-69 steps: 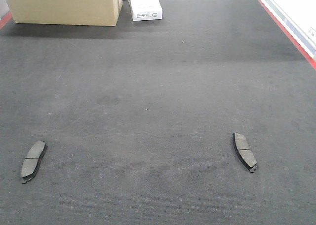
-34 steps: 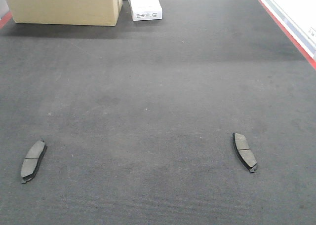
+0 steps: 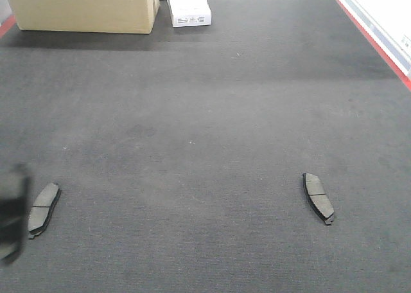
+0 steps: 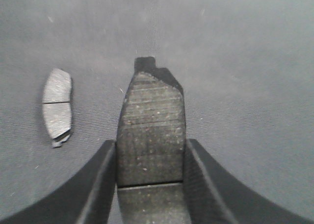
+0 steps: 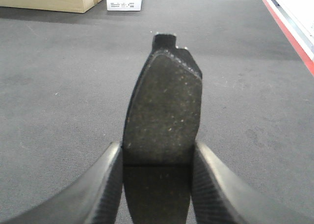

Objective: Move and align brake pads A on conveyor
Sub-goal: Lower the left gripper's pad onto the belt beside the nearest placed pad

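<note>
Both end effectors are clamped on brake pads: left end effector [image 4: 151,150] holds one pad [image 4: 151,130] above the conveyor [image 3: 205,113], near a lying pad [image 4: 57,108]; right end effector [image 5: 157,157] grips another [image 5: 164,113]. Two pads [image 3: 43,209] [image 3: 318,197] lie well apart. Releasing tilted pads could leave them skewed, spoiling alignment.

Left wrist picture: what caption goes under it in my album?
Left gripper grips a brake pad above the conveyor; another pad lies beside.
</note>
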You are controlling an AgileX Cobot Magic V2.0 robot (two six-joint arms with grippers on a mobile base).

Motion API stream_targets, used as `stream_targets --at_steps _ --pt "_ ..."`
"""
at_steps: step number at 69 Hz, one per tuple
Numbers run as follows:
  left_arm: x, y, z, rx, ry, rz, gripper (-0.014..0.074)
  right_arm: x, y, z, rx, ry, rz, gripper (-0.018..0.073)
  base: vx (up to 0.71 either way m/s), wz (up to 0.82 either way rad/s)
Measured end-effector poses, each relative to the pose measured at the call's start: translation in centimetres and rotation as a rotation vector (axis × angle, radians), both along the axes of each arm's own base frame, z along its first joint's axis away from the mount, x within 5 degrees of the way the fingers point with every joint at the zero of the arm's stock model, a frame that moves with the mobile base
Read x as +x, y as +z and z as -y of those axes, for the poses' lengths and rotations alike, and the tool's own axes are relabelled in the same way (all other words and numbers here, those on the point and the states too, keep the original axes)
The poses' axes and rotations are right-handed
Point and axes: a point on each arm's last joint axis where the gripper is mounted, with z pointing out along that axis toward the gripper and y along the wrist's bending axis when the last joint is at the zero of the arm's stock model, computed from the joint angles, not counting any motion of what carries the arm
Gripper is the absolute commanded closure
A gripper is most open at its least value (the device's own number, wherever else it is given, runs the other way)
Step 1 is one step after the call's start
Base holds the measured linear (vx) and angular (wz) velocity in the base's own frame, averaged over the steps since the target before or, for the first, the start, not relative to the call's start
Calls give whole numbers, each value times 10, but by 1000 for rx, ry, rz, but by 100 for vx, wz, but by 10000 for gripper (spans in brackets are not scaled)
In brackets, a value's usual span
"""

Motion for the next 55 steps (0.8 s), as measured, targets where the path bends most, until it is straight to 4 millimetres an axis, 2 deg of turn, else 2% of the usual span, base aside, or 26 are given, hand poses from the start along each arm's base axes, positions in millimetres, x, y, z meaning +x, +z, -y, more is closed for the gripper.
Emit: stream_targets --at_steps 14,24,34,45,55 --pt "57 -24 27 35 0 -103 573 0 0 0 0 0 0 561 0 0" --pt "87 -49 41 55 4 -176 570 0 0 0 0 0 0 561 0 0" --pt "108 -79 52 60 5 -226 549 0 0 0 0 0 0 561 0 0" --pt "129 -112 63 69 15 -303 479 0 0 0 0 0 0 561 0 0" --pt "151 -130 73 85 18 -343 345 0 0 0 0 0 0 561 0 0"
